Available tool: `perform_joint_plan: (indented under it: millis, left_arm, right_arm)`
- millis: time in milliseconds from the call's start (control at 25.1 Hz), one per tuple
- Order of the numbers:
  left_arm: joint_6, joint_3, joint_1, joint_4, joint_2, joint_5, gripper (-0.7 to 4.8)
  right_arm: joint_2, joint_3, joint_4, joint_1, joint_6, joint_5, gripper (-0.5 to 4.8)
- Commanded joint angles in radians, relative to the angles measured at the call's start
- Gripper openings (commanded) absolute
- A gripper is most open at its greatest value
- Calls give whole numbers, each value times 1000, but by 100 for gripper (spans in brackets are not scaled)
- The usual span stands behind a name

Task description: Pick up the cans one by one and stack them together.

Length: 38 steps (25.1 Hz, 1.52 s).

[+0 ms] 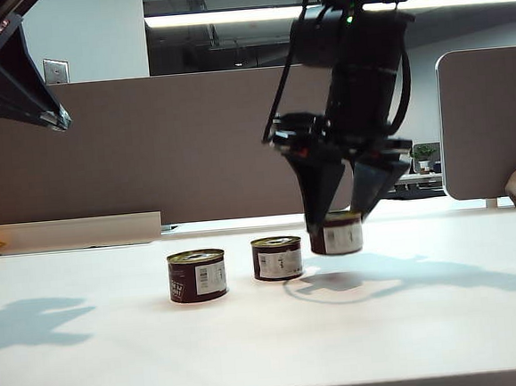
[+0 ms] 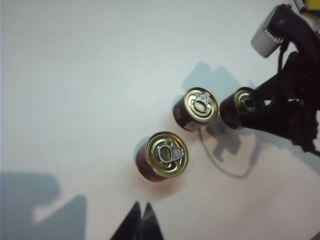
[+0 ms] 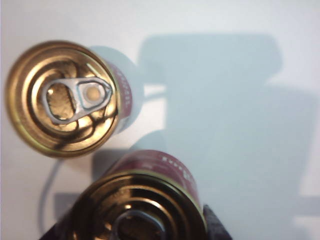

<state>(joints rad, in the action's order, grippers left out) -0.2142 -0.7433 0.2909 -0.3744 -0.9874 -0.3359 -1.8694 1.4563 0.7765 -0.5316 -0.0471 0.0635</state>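
We see the right hand (image 1: 342,215) clamped on one squat maroon gold-lidded tin (image 1: 337,237), lifted just above the white counter (image 1: 269,335) beside two matching tins (image 1: 277,258) (image 1: 197,276) standing there, while the left hand (image 2: 140,223), fingers pressed together, hovers empty high above.

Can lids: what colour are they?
Gold, with a silver pull tab; the lid shows best in the right wrist view.

The right pincer (image 1: 340,218) pointed straight down at about 3 o'clock from the view's centre, its fingers clamped on a can (image 1: 336,236). The left pincer (image 2: 141,220) hung high at 10 o'clock, fingers pressed together.
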Motion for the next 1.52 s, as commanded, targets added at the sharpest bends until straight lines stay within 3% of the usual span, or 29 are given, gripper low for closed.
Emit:
perform_joint_plan:
  millis: [40, 399, 638, 1516]
  left_arm:
    - [4, -3, 1, 17, 4, 0, -6]
    - [-3, -3, 1, 21, 6, -1, -6]
    - [-2, -3, 1, 17, 7, 0, -6]
    - [2, -3, 1, 18, 7, 3, -6]
  right_arm:
    - [34, 12, -6, -2, -6, 6, 147]
    - [19, 166, 6, -15, -5, 10, 147]
    - [-19, 168, -10, -17, 24, 73, 147]
    - [-89, 168, -51, -40, 29, 116, 165]
